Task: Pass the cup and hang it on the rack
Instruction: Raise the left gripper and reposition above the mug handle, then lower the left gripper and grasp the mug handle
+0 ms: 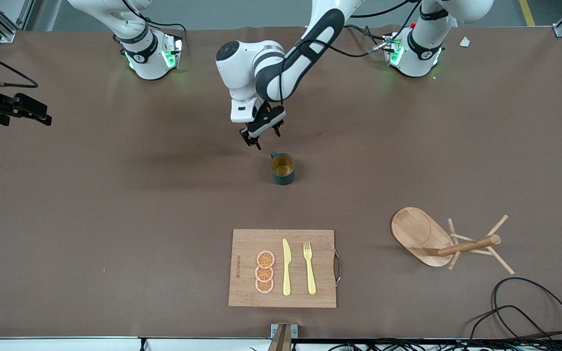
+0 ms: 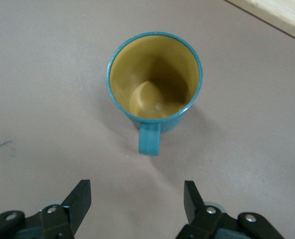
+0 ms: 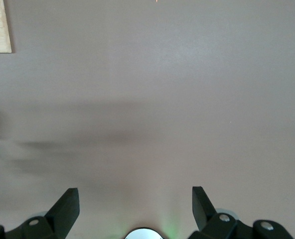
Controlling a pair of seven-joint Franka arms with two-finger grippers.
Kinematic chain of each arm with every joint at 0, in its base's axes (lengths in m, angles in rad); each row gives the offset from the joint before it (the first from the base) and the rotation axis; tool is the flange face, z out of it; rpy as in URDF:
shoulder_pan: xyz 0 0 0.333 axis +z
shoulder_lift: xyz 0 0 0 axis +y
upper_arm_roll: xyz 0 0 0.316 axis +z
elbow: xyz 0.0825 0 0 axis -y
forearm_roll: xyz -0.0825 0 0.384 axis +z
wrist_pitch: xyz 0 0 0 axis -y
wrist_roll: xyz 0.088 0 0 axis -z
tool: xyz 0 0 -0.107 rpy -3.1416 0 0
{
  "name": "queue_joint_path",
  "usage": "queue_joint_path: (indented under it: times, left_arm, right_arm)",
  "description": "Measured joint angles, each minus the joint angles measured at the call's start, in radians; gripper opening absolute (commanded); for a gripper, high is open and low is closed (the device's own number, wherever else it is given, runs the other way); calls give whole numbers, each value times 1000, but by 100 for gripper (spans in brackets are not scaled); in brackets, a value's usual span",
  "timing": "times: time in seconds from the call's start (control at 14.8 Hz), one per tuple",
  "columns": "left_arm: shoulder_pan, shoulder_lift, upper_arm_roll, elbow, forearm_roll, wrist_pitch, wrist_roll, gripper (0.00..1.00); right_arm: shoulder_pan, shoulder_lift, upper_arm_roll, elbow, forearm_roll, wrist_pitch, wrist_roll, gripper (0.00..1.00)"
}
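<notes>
My right gripper (image 3: 135,209) waits wide open and empty over bare table at the right arm's end. My left gripper (image 1: 261,132) hangs open, holding nothing, just above the table beside the cup (image 1: 283,168). The cup stands upright mid-table, mouth up, handle toward my fingers. The rack (image 1: 449,243) lies tipped over, post level. Nothing is hung yet; grasping, passing and hanging remain.

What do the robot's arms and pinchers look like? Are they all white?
Mostly white. Both arms are smooth, rounded shells with black bands at the joints, and black cables run along them. Their round bases glow green. The left gripper is black, with two flat fingers held by silver screws. The right gripper is black too, with matching fingers.
</notes>
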Motion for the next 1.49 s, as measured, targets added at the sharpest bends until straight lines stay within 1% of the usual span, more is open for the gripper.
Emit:
queue_joint_path:
  times: [0.14, 0.27, 0.41, 0.54, 0.61, 0.88, 1.08, 1.29, 1.49]
  left_arm:
    - [-39, 40, 25, 45, 35, -49, -40, 85]
    - [-84, 88, 67, 100, 44, -76, -71, 85]
    - [-134, 128, 128, 136, 45, -83, -73, 84]
    - [-189, 160, 193, 150, 54, -84, -73, 84]
    - [-211, 173, 213, 153, 70, -85, -73, 84]
    - [-247, 199, 232, 163, 114, -108, -85, 81]
    - [-257, 209, 254, 170, 126, -112, -107, 76]
    - [-258, 221, 271, 199, 132, -112, -124, 72]
    - [-258, 230, 274, 212, 132, -113, -125, 72]
  right_arm:
    - [0, -25, 6, -7, 0, -6, 0, 100]
    - [0, -45, 9, -8, 0, -19, 0, 100]
    - [0, -65, 10, -8, 0, -27, 0, 100]
    - [0, -89, 10, -8, 0, -29, 0, 100]
    - [-1, -98, 10, -8, 0, -28, 0, 100]
    - [-1, -101, 11, -7, 1, 6, 0, 100]
    - [-1, -84, 11, 15, 1, 19, 0, 100]
    - [-2, -64, 11, 37, 1, 19, -1, 100]
    - [-4, -52, 11, 51, 1, 18, -7, 100]
